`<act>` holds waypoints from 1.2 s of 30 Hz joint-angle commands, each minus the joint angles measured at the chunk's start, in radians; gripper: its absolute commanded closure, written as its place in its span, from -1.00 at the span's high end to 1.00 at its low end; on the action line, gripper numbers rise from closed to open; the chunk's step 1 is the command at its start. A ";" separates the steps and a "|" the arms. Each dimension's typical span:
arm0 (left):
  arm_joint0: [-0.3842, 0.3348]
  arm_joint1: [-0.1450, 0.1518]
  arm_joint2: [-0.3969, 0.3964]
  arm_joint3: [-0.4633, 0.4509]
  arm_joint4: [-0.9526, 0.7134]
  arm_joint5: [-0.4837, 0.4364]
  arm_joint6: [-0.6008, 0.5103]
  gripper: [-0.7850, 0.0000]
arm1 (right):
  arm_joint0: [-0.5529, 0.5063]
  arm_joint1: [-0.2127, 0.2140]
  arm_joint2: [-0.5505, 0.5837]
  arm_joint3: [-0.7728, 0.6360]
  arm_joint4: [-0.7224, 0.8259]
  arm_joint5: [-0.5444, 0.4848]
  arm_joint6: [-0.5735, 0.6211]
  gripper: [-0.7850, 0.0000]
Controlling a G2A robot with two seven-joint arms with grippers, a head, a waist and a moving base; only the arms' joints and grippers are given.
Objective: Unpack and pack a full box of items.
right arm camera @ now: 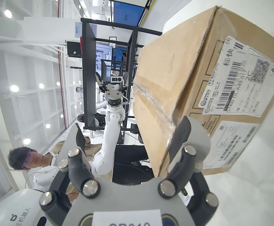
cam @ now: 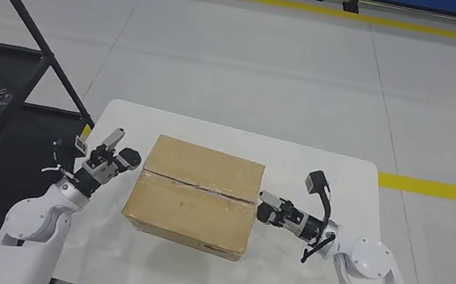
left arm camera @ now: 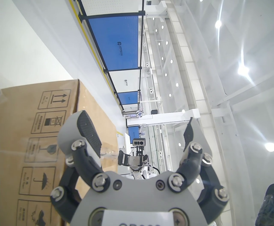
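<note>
A brown cardboard box [cam: 194, 194], its flaps closed and a strip of clear tape along the top seam, stands in the middle of the white table [cam: 332, 173]. My left gripper [cam: 110, 154] is open just off the box's left end, not touching it. In the left wrist view the left gripper [left arm camera: 139, 131] stands beside the box's printed side [left arm camera: 42, 132]. My right gripper [cam: 265, 207] is open at the box's right end. In the right wrist view the right gripper [right arm camera: 130, 137] has one finger [right arm camera: 184, 130] against the taped top edge of the box [right arm camera: 171, 75].
A black metal frame [cam: 3, 77] with a dark surface stands off the table's left side. The table has bare room behind the box and to its right. A yellow floor line [cam: 443, 189] runs past the right edge.
</note>
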 commanded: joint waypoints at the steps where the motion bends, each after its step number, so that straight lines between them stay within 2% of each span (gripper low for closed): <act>1: 0.001 0.002 0.002 0.008 0.013 0.011 0.001 1.00 | 0.002 0.001 -0.004 0.006 0.001 -0.001 0.004 1.00; 25: 0.019 0.008 0.034 0.054 0.024 0.024 -0.003 1.00 | 0.125 -0.019 -0.101 0.210 0.065 -0.019 0.012 1.00; 28: 0.023 0.009 0.037 0.058 0.024 0.025 0.000 1.00 | 0.130 -0.019 -0.086 0.221 0.079 -0.048 -0.023 1.00; 34: 0.037 0.009 0.051 0.047 0.026 0.030 0.008 1.00 | 0.107 -0.015 -0.015 0.196 0.061 -0.149 -0.264 1.00; 36: 0.039 0.009 0.054 0.042 0.026 0.032 0.015 1.00 | 0.101 -0.014 0.001 0.184 0.071 -0.180 -0.294 1.00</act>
